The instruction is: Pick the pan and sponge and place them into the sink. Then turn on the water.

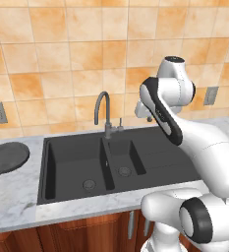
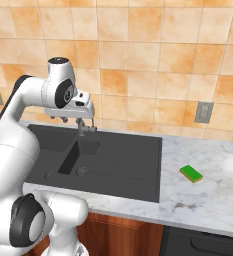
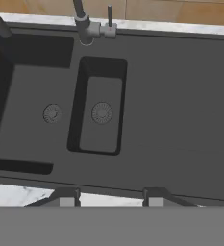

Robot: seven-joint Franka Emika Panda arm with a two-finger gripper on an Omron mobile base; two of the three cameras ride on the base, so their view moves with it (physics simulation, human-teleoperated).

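**Task standing: nothing yet delivered to the sink**

On the far left of the marble desk point(image 1: 17, 202), the dark grey frying pan point(image 1: 7, 157) is lying flat, well apart from the sink and untouched. Moving right, the matte black sink point(image 1: 155, 162) is sitting with both basins bare: the round drains are showing plainly in the large left basin and the small middle basin, and nothing is resting on the drainboard. Behind the divider, the grey gooseneck faucet point(image 1: 102, 106) is standing dry; no stream is falling from its spout. The pincer point(image 3: 111, 197) is hanging above the sink's near edge, looking down over the basins; its tips are standing moderately apart with nothing between them. On the far right, the green-topped sponge point(image 2: 191, 173) is lying on the desk, well clear of the sink's right rim.

Judgement: all three steps are outstanding, namely pan, sponge and water. The arm is appearing uncommitted to either object.
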